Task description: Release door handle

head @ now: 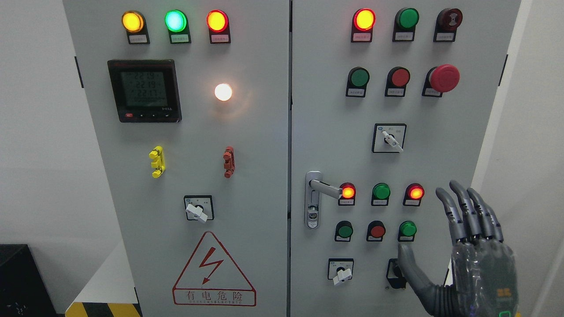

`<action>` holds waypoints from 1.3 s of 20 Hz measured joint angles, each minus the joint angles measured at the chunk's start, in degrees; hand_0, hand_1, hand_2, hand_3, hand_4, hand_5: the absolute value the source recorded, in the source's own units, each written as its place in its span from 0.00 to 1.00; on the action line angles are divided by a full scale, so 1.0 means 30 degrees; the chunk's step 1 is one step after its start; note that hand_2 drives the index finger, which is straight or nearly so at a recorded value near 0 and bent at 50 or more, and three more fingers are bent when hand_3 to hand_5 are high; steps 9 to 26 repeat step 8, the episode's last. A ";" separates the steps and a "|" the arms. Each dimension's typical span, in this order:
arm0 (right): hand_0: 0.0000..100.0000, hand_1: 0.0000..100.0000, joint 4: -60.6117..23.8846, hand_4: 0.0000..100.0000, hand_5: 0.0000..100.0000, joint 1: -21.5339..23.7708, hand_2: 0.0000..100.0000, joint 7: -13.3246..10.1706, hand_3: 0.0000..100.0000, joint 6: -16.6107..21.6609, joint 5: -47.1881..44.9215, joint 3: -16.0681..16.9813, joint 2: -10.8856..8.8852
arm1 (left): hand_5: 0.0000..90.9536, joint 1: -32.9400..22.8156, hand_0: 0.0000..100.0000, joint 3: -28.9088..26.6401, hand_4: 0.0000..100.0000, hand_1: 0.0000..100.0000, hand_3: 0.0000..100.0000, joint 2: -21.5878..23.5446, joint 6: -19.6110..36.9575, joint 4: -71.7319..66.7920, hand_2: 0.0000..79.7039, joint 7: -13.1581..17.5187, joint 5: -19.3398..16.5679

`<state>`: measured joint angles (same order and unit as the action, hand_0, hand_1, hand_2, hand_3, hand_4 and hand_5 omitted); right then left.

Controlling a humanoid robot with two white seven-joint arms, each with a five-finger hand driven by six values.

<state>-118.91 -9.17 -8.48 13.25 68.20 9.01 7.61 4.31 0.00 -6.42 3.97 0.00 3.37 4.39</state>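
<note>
A silver door handle (324, 188) sticks out to the right from its lock plate (312, 200) on the left side of the right cabinet door (326, 110). Nothing touches it. My right hand (462, 246) comes up from the lower right corner, well to the right of the handle and lower. Its dark fingers (469, 211) are stretched upward and its thumb (412, 268) is spread to the left, so the hand is open and holds nothing. My left arm does not show.
The grey cabinet has two doors with lit lamps, push buttons, a red emergency stop (444, 78), rotary switches (388, 138), a meter (144, 90) and a shock warning triangle (213, 273). The thumb partly covers a black switch (394, 273). A yellow-black striped edge (103, 309) lies lower left.
</note>
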 measured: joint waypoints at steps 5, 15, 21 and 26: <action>0.36 0.22 -0.0099 0.00 0.00 -0.0034 0.02 0.0004 0.00 0.0001 -0.0068 0.0149 -0.0003 | 0.00 0.0000 0.00 0.0000 0.01 0.00 0.09 0.0000 -0.0001 0.0000 0.03 0.0000 0.0000; 0.36 0.22 -0.0140 0.00 0.00 -0.0059 0.02 0.0003 0.00 0.0001 -0.0087 0.0181 -0.0007 | 0.00 0.0000 0.00 0.0000 0.01 0.00 0.09 0.0000 -0.0001 0.0000 0.03 0.0000 0.0000; 0.36 0.22 -0.0140 0.00 0.00 -0.0059 0.02 0.0003 0.00 0.0001 -0.0087 0.0181 -0.0007 | 0.00 0.0000 0.00 0.0000 0.01 0.00 0.09 0.0000 -0.0001 0.0000 0.03 0.0000 0.0000; 0.36 0.22 -0.0140 0.00 0.00 -0.0059 0.02 0.0003 0.00 0.0001 -0.0087 0.0181 -0.0007 | 0.00 0.0000 0.00 0.0000 0.01 0.00 0.09 0.0000 -0.0001 0.0000 0.03 0.0000 0.0000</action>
